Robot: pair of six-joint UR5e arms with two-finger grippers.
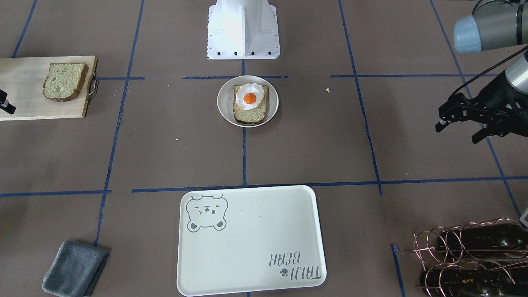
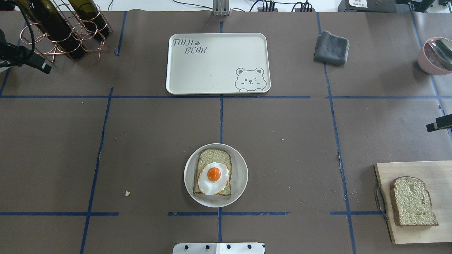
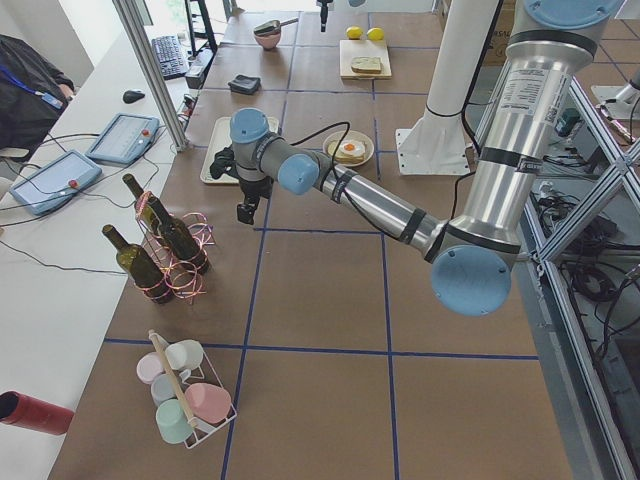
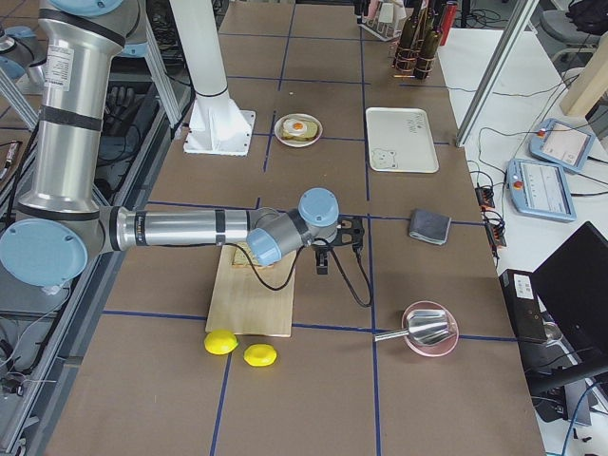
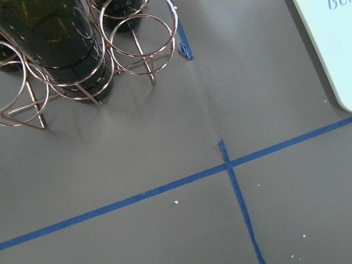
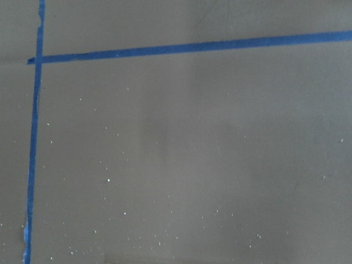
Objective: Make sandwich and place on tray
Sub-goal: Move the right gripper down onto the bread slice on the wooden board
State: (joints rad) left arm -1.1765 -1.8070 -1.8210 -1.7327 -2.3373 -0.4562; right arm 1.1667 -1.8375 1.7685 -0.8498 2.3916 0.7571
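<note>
One slice of greenish-tan bread (image 2: 213, 165) lies in a small round plate (image 2: 240, 173) at the table's middle, with a fried egg (image 2: 213, 178) on top. A second slice (image 2: 413, 201) lies on the wooden cutting board (image 2: 438, 169) at the near right. The cream tray (image 2: 212, 70) with the bear drawing lies beyond the plate with nothing on it. My left gripper (image 1: 458, 134) hovers open and empty near the wine rack, far from the plate. Only a fingertip of my right gripper (image 2: 437, 124) shows at the edge, beyond the cutting board; it is open.
A copper wine rack (image 2: 60, 31) with dark bottles stands at the far left. A folded grey cloth (image 2: 332, 47) lies right of the tray. A pink bowl (image 2: 434, 56) with a metal spoon sits at the far right. Two lemons (image 4: 237, 348) lie by the board.
</note>
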